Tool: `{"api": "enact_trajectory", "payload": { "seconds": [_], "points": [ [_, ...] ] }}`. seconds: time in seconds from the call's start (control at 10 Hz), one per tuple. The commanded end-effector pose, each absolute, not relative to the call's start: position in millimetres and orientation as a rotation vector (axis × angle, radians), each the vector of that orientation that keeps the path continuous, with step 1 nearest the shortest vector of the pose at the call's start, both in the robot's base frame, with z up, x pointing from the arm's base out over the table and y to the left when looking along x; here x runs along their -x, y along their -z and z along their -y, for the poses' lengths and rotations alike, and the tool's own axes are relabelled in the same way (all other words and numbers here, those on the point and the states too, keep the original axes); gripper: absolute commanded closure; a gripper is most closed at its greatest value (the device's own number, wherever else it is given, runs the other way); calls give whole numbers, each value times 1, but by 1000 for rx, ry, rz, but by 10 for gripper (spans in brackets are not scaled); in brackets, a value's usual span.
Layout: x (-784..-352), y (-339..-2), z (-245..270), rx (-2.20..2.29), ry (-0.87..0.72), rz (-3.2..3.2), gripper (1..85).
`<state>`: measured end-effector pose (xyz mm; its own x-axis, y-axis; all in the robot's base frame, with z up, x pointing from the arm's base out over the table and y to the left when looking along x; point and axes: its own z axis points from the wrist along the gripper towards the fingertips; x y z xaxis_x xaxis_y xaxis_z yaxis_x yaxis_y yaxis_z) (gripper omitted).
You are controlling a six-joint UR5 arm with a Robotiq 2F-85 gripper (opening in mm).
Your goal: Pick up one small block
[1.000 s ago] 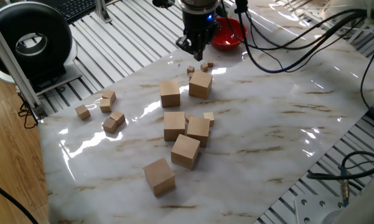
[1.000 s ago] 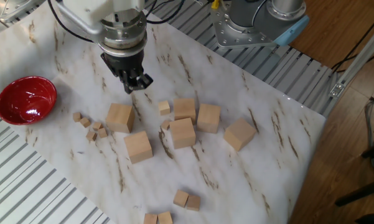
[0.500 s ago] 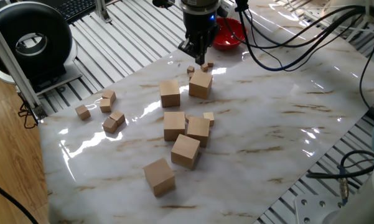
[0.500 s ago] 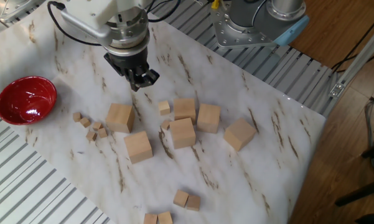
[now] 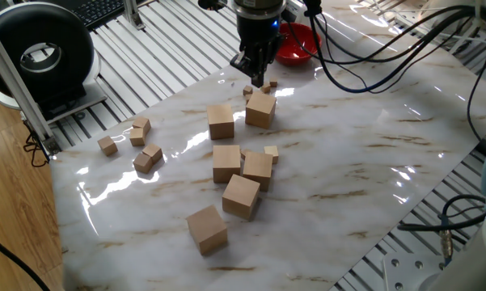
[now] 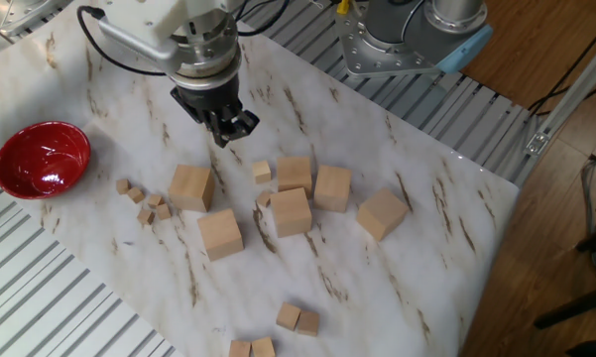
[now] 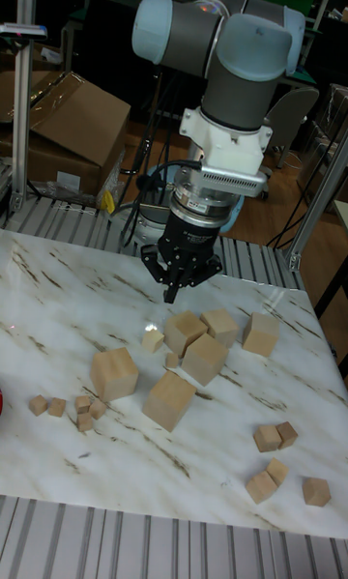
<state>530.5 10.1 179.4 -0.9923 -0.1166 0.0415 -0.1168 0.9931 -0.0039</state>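
Big block (image 5: 260, 110) with tiny cubes (image 5: 272, 84) on one side; tool (image 5: 255, 78) above.

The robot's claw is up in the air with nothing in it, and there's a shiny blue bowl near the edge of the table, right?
Almost. The black two-finger gripper does hang above the white marble table with nothing in it, but the glossy round bowl near the edge is red, not blue. The other fixed view shows it plainly.

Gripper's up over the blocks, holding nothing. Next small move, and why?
Probably shift sideways until centred over the big cube nearest the red bowl, then descend. The gripper hangs above the marble table with nothing between its jaws, offset from that wooden cube, whose top face is clear. The tiny cubes beside it could get bumped, so approach straight down.
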Motion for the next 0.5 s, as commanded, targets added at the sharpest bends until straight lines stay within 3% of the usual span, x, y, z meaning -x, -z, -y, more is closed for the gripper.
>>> {"api": "enact_trajectory", "payload": {
  "seconds": [0.0, 0.4],
  "points": [
    [-531, -181, -20, -168, 52, 3100, 847],
    [-554, -186, -63, -354, 308, 3177, 847]
  ]
}}
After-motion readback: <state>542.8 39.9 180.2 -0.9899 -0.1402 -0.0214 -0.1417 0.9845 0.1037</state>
